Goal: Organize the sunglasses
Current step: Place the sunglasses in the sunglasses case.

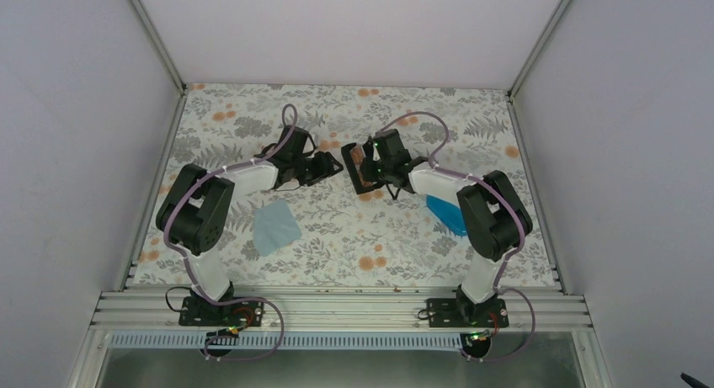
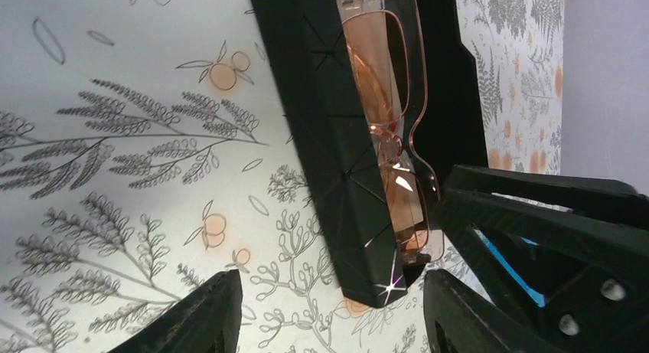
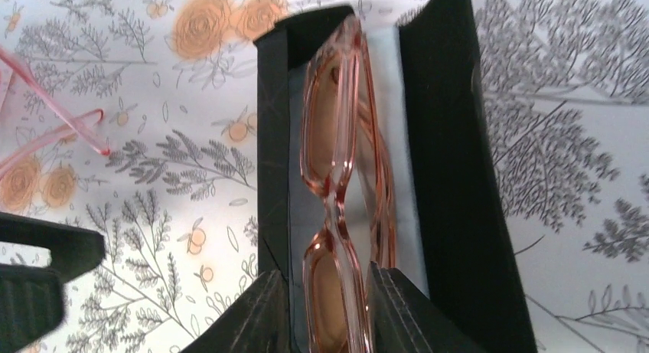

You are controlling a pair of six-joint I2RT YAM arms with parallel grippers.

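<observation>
Right jaws stand almost closed, and their fingers point(image 3: 264, 318) are on both sides of the sunglasses point(image 3: 333, 138), with the frame between them near one lens. Left jaws gape wide with their fingers point(image 2: 207, 318) far apart, and we see nothing held in them. In the left wrist view the lower corner of the black case point(image 2: 329, 138) shows between those fingers, but we cannot tell whether it touches either one.

We see the sunglasses folded and standing edge-on inside the open black case, between its two dark walls and against a pale lining. The frame is thin, translucent and pink-red, the lenses are narrow and tinted pink, and a thin bridge dips between them. Part of the frame stands out past the case's edge.

From above, case and sunglasses sit near the middle of the floral counter point(image 1: 337, 236), between the ends of the two arms, and the case is tilted. We cannot tell whether it rests on the counter. A light blue cloth point(image 1: 275, 226) lies flat beside the left arm, and a glossy blue case point(image 1: 442, 211) is partly hidden under the right arm
</observation>
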